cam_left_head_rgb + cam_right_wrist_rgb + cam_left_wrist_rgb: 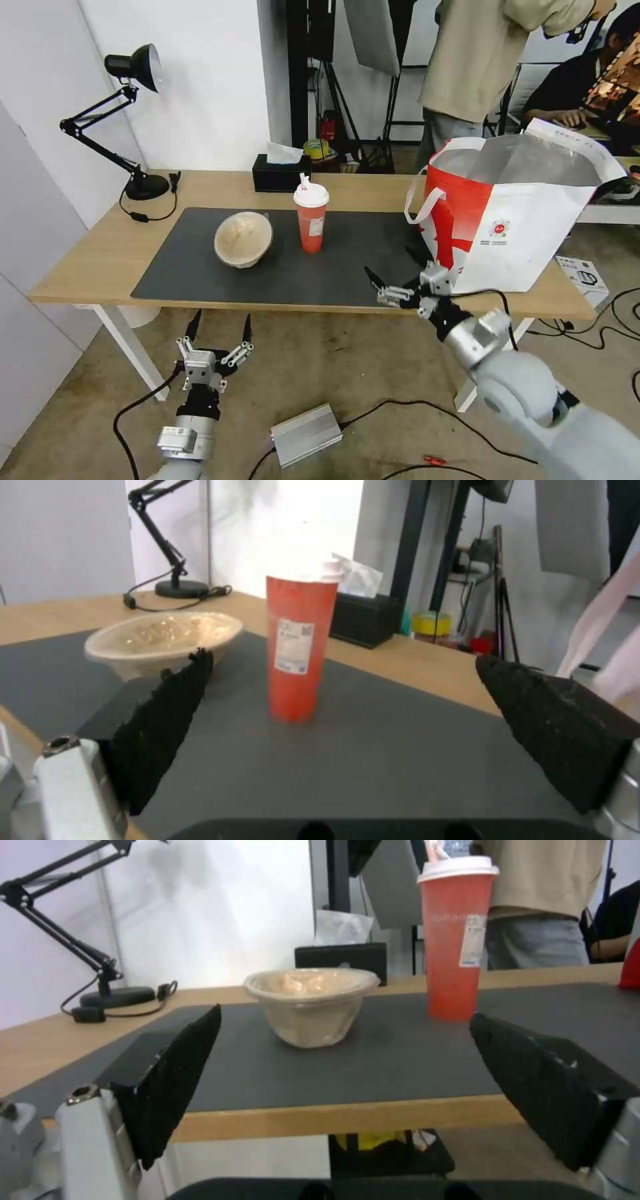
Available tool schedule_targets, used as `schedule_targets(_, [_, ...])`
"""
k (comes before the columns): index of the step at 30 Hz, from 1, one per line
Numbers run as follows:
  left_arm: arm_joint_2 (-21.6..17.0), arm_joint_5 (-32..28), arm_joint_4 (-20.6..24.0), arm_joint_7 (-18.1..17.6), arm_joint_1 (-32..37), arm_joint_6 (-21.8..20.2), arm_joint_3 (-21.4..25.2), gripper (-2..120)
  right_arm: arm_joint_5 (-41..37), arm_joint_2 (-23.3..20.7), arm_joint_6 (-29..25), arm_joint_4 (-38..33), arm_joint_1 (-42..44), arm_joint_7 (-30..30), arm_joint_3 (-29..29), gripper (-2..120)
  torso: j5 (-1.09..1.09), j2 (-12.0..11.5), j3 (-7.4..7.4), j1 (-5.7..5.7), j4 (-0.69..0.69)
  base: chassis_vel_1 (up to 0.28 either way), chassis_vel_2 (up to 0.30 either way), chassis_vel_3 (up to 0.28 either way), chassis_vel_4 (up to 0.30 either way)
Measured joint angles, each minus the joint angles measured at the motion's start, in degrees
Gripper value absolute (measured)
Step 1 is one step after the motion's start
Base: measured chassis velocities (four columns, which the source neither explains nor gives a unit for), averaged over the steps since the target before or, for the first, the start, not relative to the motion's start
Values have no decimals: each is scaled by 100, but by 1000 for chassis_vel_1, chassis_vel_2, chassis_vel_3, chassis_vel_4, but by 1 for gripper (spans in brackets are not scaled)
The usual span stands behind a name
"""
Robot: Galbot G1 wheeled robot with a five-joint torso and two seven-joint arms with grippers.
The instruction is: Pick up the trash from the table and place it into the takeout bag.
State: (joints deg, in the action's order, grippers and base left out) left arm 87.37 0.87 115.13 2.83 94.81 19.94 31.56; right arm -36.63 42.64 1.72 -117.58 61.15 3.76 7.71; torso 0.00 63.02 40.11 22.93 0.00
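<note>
Red cup (311, 217), beige bowl (243, 239), right pincer (390, 270) spread

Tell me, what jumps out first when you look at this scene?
The big red-and-white takeout bag standing open at the table's right end. Then the tall red drink cup upright mid-mat, beside a beige lidded bowl. The right hand hovers open over the near edge by the bag; the left hand waits open in front of the table.

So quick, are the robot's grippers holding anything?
Left gripper: open, holding nothing, in front of the table edge.
Right gripper: open, empty, over the mat.
</note>
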Motion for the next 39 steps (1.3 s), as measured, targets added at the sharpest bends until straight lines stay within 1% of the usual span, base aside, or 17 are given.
schedule_targets(1, [0, 0, 0, 0, 0, 0, 0, 100, 0, 0, 0, 0, 0, 0, 0, 100, 0, 0, 0, 0, 0, 0, 0, 0, 0])
schedule_targets(3, [35, 19, -31, -2, -11, 5, -1, 100, -113, -87, 32, 90, -311, 30, -199, 100, 0, 0, 0, 0, 1, 0, 0, 0, 0])
schedule_targets(5, [92, 66, -100, -7, -12, 67, -19, 100, -322, -174, 81, 269, -801, 49, -496, 100, 0, 0, 0, 0, 0, 0, 0, 0, 0])
schedule_targets(11, [140, 104, -153, -13, -20, 112, -27, 100, -586, -177, 156, 509, -1262, 50, -770, 100, 0, 0, 0, 0, 0, 0, 0, 0, 0])
schedule_targets(14, [163, 116, -141, -15, -40, 113, -13, 100, -861, -120, 238, 683, -1556, 48, -960, 100, 0, 0, 0, 0, -1, 0, 0, 0, 0])
schedule_targets(23, [167, 163, 17, -14, 21, 91, 18, 100, -1283, 93, 426, 1004, -2259, 49, -1464, 100, 0, 0, 0, 0, 0, 0, 0, 0, 0])
schedule_targets(29, [147, 150, 20, -15, -21, 75, 47, 100, -1345, 210, 475, 1166, -2529, 33, -1704, 100, -1, 0, -1, 0, 0, 0, 0, 0, 0])
schedule_targets(33, [126, 130, 22, -15, -59, 51, 65, 100, -1354, 371, 482, 1325, -2693, 8, -1887, 100, -1, 0, 0, 0, 0, 0, 0, 0, 0])
schedule_targets(39, [103, 119, 6, -15, -80, 29, 69, 100, -1325, 492, 488, 1401, -2713, -15, -1974, 100, -1, 0, 0, -1, 0, 0, 0, 0, 0])
